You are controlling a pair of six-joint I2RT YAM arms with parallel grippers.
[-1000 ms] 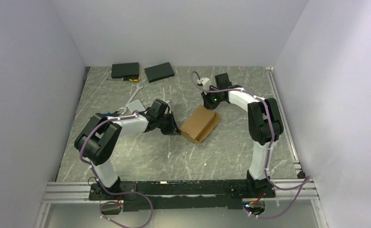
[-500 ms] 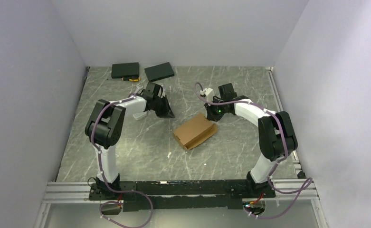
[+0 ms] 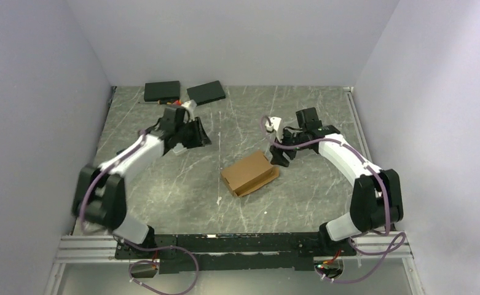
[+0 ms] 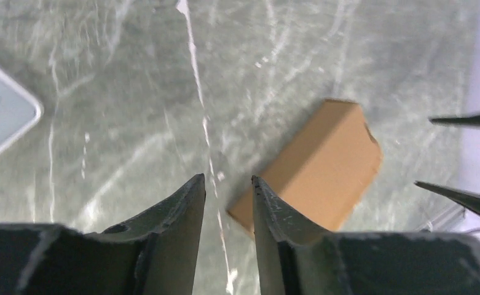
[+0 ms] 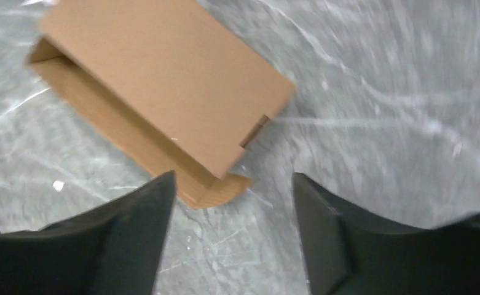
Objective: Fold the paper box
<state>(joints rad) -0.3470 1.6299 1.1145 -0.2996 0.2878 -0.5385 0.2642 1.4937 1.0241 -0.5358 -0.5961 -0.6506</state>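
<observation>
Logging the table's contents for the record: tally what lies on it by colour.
Brown: 1, the paper box
Black: 2, the left slab and the right slab
Pale grey: 1, a flat sheet at the edge of the left wrist view
Orange: 1, a small bit between the slabs, too small to identify
Silver: 1, a wrench by the left gripper
Total: at least 6
</observation>
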